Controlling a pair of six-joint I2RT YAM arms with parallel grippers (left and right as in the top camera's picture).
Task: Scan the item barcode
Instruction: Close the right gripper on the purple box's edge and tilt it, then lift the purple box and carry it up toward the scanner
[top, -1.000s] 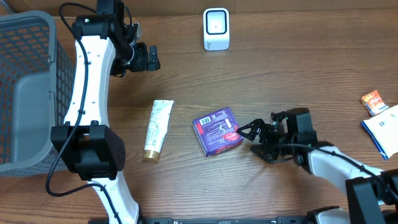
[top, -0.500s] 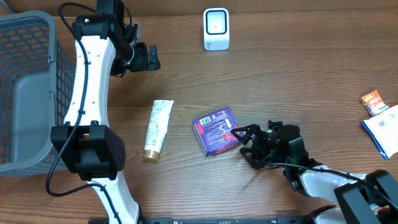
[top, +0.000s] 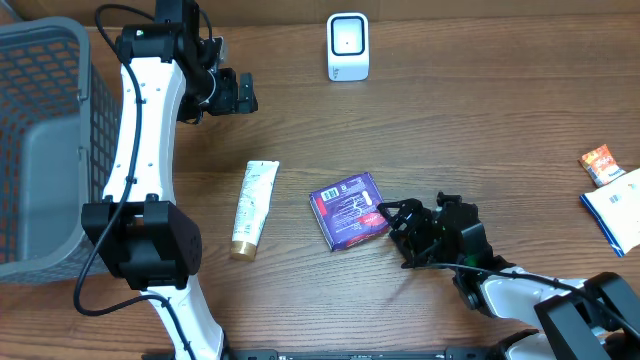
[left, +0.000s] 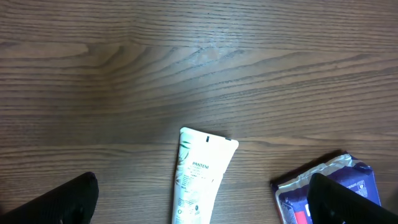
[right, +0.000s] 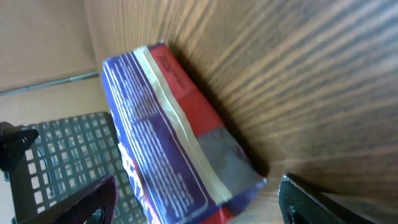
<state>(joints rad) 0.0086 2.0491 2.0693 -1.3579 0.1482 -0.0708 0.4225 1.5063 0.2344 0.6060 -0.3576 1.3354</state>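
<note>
The item, a purple and red packet (top: 348, 210), lies flat mid-table with a small white barcode patch near its left end. My right gripper (top: 392, 221) sits low at the packet's right corner. In the right wrist view that corner (right: 180, 143) lies between the open fingers (right: 87, 202), with gaps on both sides. The white scanner (top: 347, 46) stands at the table's far edge. My left gripper (top: 236, 94) hangs open high over the back left. Its wrist view looks down on a white tube (left: 200, 177) and the packet's edge (left: 298, 193).
A grey mesh basket (top: 40, 150) fills the left side. The white tube (top: 255, 208) lies left of the packet. A small orange packet (top: 600, 163) and a blue and white pack (top: 620, 215) sit at the right edge.
My right gripper has slid slightly left, still low, so its fingers now straddle the packet's right corner, and the jaws have narrowed a little. The left arm has not moved.
</note>
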